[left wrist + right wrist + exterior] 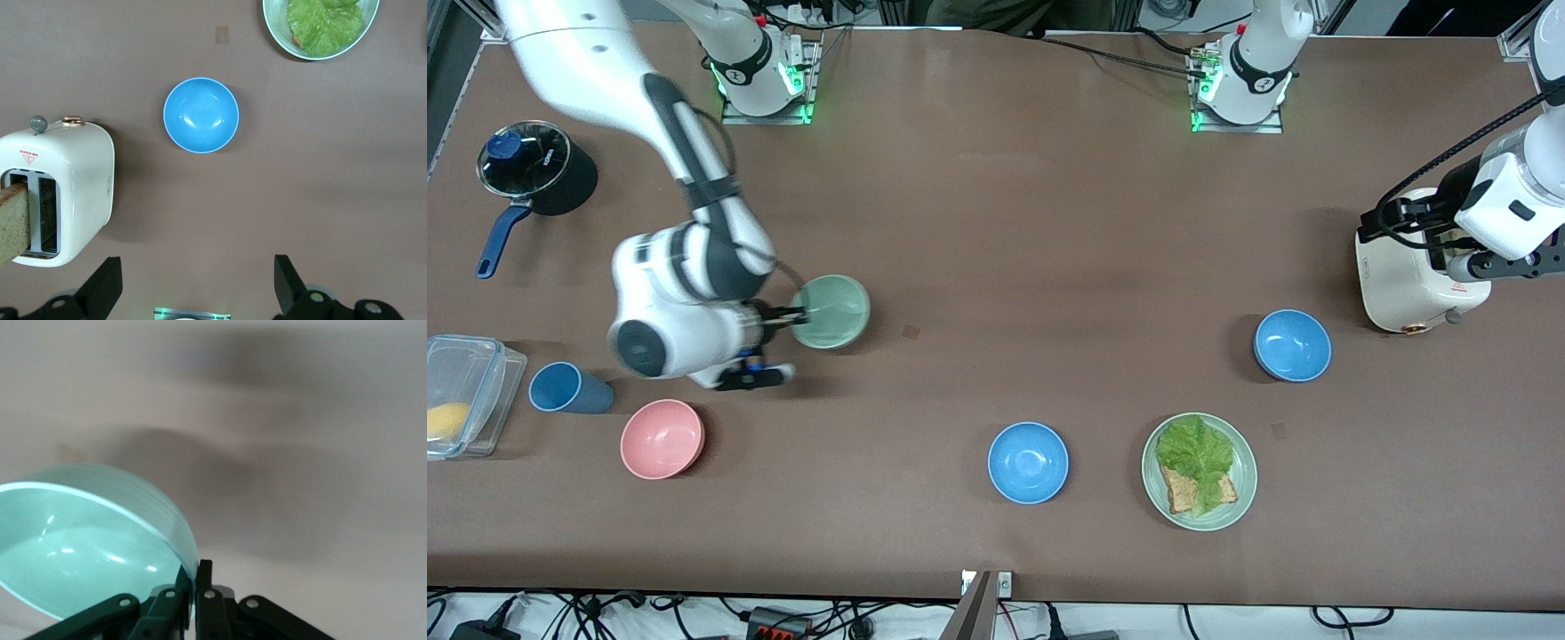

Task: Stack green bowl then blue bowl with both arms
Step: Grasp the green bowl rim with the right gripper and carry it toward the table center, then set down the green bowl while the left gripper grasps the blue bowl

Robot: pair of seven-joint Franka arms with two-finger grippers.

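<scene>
Two sky-blue bowls sit on the brown table [996, 222]: the nearer blue bowl [1028, 462] lies just beside the green plate [1199, 472] of lettuce and toast, at its 9 o'clock; the other blue bowl [1292, 345] [201, 115] rests farther from the front camera, at the plate's 1 o'clock. Farther still, the left gripper [193, 287] hangs over the table by the white toaster [1405, 276] [63, 190], fingers spread wide, holding nothing. Toward the right arm's end, the right gripper [793, 314] [193, 587] has its fingers pinched shut on the green bowl [831, 311] [87, 540], clamping the rim at the bowl's 9 o'clock.
</scene>
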